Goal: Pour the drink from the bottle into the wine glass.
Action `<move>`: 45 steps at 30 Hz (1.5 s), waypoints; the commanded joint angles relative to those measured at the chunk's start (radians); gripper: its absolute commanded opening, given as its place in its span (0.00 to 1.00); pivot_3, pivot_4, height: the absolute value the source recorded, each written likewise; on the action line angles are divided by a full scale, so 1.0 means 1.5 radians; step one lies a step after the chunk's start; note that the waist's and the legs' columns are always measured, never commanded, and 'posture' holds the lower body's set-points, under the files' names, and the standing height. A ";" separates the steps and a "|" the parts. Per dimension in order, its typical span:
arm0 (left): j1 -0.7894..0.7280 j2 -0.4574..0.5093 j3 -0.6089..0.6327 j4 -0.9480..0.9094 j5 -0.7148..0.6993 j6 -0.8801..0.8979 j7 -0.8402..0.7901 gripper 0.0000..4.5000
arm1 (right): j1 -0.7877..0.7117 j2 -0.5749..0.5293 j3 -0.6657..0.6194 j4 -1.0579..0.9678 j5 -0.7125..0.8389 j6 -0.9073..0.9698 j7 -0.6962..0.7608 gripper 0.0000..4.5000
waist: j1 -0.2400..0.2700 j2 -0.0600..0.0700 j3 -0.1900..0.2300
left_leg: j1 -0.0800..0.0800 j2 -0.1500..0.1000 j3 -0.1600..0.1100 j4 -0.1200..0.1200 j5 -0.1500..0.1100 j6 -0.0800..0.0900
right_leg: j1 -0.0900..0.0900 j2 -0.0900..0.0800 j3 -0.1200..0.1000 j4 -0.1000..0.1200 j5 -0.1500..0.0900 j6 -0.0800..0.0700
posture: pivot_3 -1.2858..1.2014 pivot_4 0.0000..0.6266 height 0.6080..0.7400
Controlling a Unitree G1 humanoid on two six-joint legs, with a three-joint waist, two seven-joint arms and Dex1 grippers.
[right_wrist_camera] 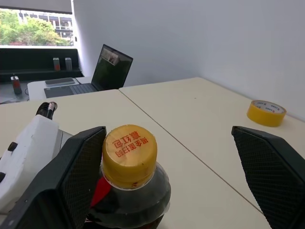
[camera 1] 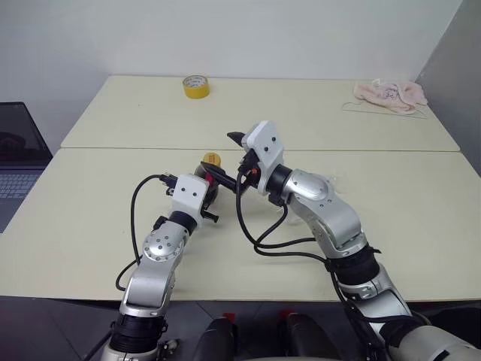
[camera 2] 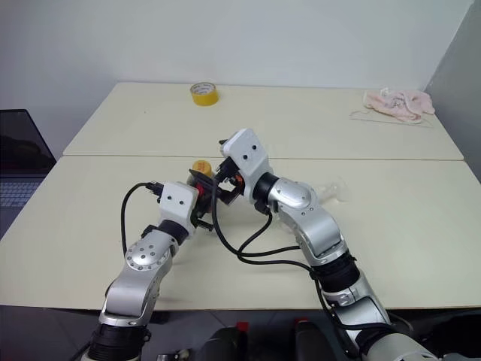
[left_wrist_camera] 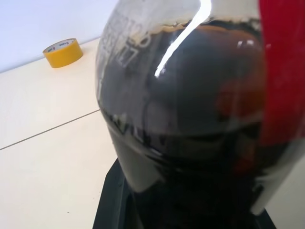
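My left gripper (camera 1: 209, 194) clamps the bottle (right_wrist_camera: 129, 200) by its body, keeping it upright so its cap (right_wrist_camera: 129, 154) faces my right gripper (right_wrist_camera: 162, 167), whose fingers (right_wrist_camera: 71, 181) stand wide on either side of the cap, probably to unscrew it before pouring.

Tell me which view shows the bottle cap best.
Right wrist view: the yellow cap faces the camera, red print readable, between that open gripper's fingers. Both eye views show a small yellow spot behind the arms. The left wrist view shows the bottle's dark body.
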 commanded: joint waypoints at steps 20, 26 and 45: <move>-0.023 -0.006 0.031 -0.007 -0.011 -0.027 -0.006 0.17 | 0.037 -0.099 -0.066 -0.077 0.031 0.027 0.046 1.00 | -0.002 0.000 0.000 | 0.000 0.000 0.000 0.000 0.000 0.000 | 0.000 0.000 0.000 0.000 0.000 0.000 | 0.52 0.24 1.00; -0.027 -0.006 0.028 -0.002 -0.012 -0.029 -0.013 0.17 | 0.011 -0.064 -0.051 -0.114 0.086 0.067 0.066 1.00 | -0.001 0.000 0.000 | 0.000 0.000 0.000 0.000 0.000 0.000 | 0.000 0.000 0.000 0.000 0.000 0.000 | 0.52 0.24 1.00; -0.028 -0.010 0.014 -0.006 -0.011 -0.032 -0.028 0.17 | -0.052 -0.004 -0.008 -0.004 0.002 0.020 0.028 1.00 | 0.000 0.000 0.000 | 0.000 0.000 0.000 0.000 0.000 0.000 | 0.000 0.000 0.000 0.000 0.000 0.000 | 0.52 0.24 1.00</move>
